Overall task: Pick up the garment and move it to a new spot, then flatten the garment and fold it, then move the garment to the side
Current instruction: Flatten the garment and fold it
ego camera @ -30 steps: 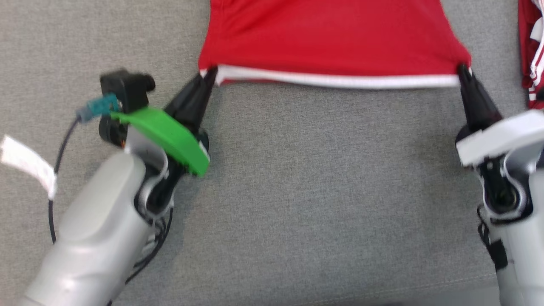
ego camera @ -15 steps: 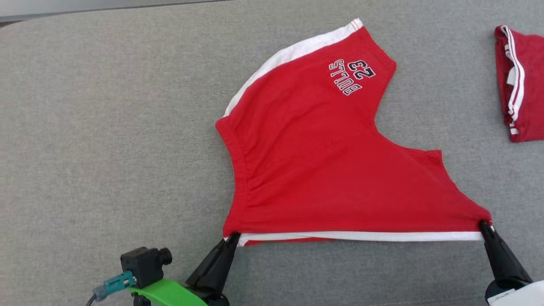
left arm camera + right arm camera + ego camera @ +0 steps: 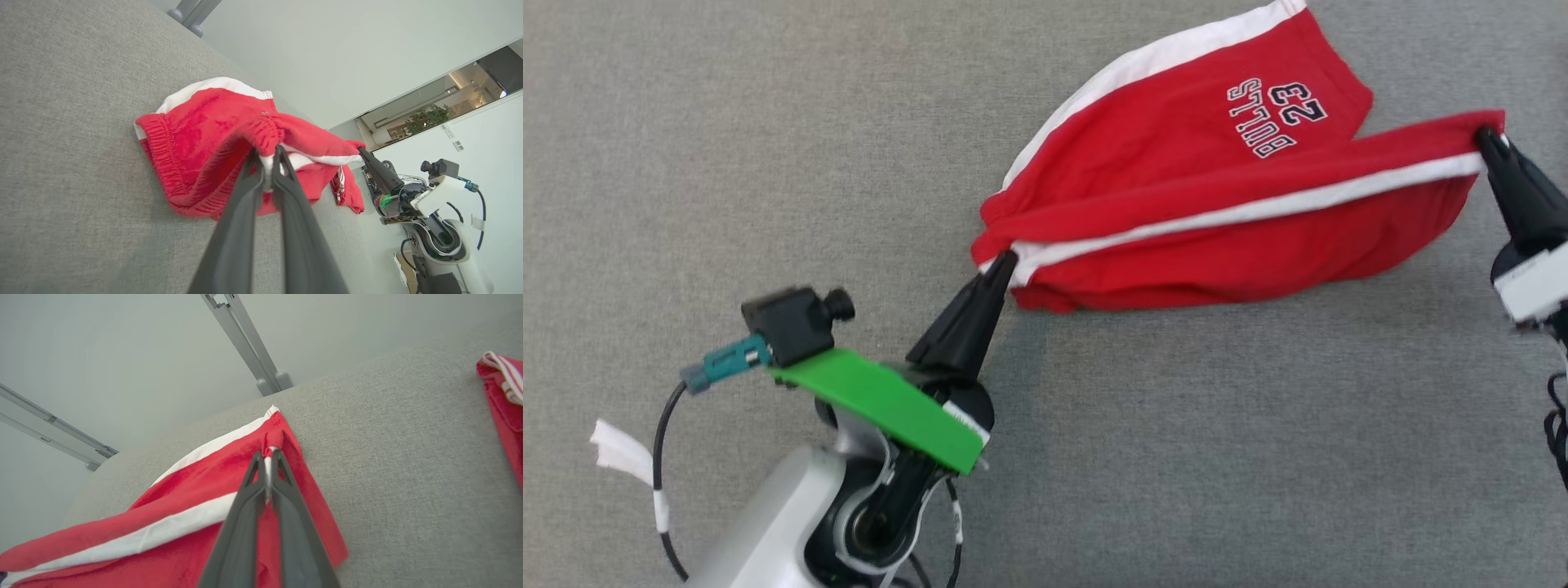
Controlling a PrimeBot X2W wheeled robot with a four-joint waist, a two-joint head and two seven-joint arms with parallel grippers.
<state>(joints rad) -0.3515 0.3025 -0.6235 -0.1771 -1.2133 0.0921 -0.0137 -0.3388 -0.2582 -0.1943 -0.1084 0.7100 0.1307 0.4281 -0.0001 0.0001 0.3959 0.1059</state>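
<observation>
— Where to find the red jersey shorts with white side stripes?
— Partly raised off the grey woven-fabric surface, far leg flat, seemingly near the far edge.
— Held by the left gripper?
— Yes, pinched shut on the waistband end of one stripe. Same at the right gripper: closed tight on the hem end, stripe stretched between.

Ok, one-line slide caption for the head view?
Left tool and right tool grip the red white-striped shorts by one edge above the grey fabric surface.
</observation>
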